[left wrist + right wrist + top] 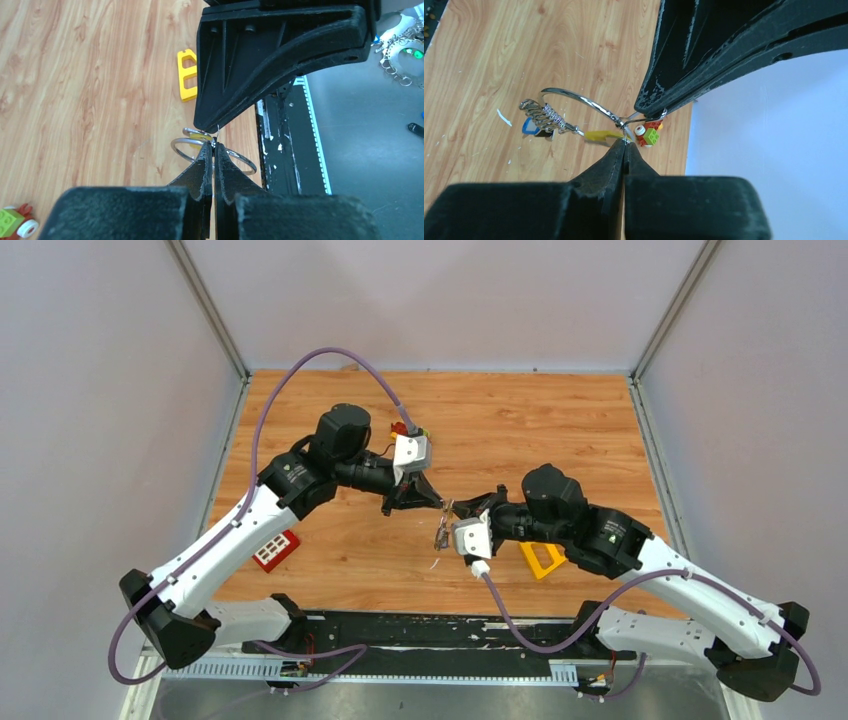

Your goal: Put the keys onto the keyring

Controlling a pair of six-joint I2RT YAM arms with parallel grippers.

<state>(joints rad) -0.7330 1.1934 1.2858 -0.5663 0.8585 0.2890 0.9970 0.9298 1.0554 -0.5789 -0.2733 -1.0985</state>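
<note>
The keyring (181, 149) is a thin silver wire ring held in the air between the two arms. My left gripper (213, 145) is shut on its wire. In the right wrist view the keyring (574, 98) arcs away to the left. A bunch of keys (543, 116) with a blue tag (529, 126) hangs at its far end. My right gripper (625, 141) is shut on the key with the pale yellow tag (601, 134), right at the ring. In the top view both grippers meet tip to tip, left gripper (432, 502), right gripper (456, 512), with the keys (441, 531) dangling below them.
A yellow plastic triangle (543, 560) lies under the right arm and also shows in the left wrist view (186, 75). A red brick (275, 550) lies beside the left arm. The toy car (405, 428) stands behind the left wrist. The black base rail (420, 630) runs along the near edge.
</note>
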